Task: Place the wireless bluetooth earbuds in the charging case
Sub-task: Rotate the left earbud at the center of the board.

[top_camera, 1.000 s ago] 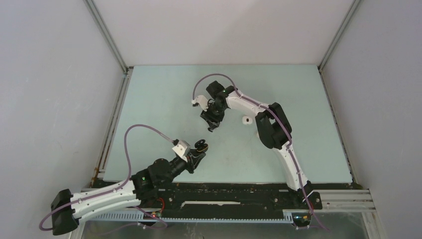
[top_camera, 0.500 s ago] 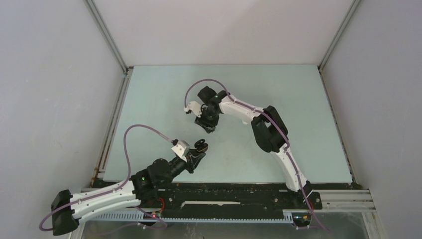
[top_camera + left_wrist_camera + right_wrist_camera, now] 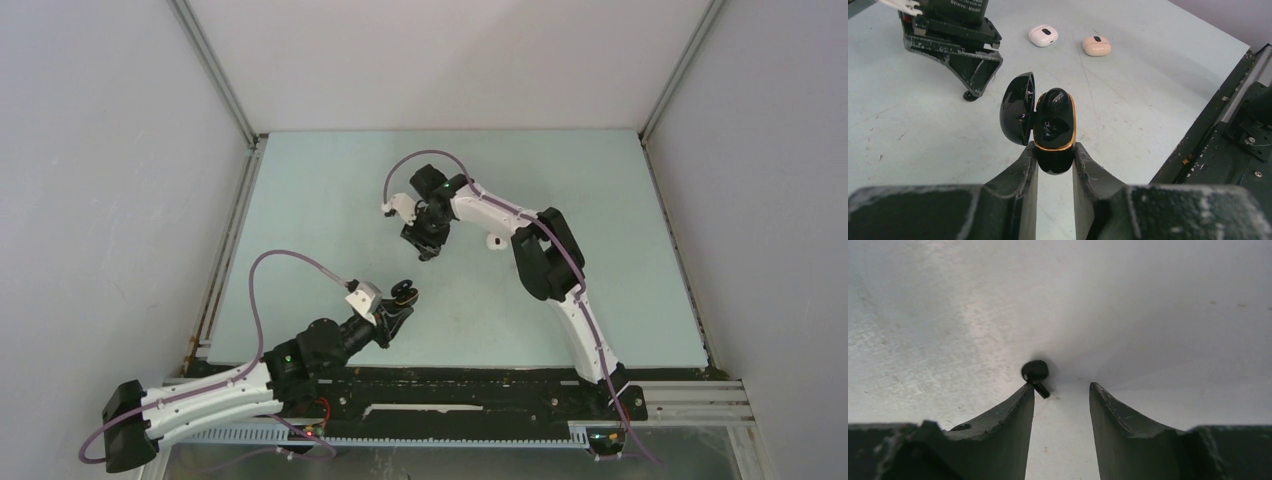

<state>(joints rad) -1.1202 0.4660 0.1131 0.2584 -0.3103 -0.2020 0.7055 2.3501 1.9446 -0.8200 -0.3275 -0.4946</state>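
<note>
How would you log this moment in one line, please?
left gripper: shut on charging case, lid open | right gripper: open beside black earbud

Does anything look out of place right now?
The black earbud sits at one fingertip of the open right claw, off-centre rather than in the gap. The open black case looks straight in the left claw.

Enclosed work cell, evenly lit.
A scuffed, matte blue-green tabletop was bounded on three sides by smooth light-grey wall panels, joined at the rear corners by aluminium struts; a black metal rail was fixed along its near edge.
</note>
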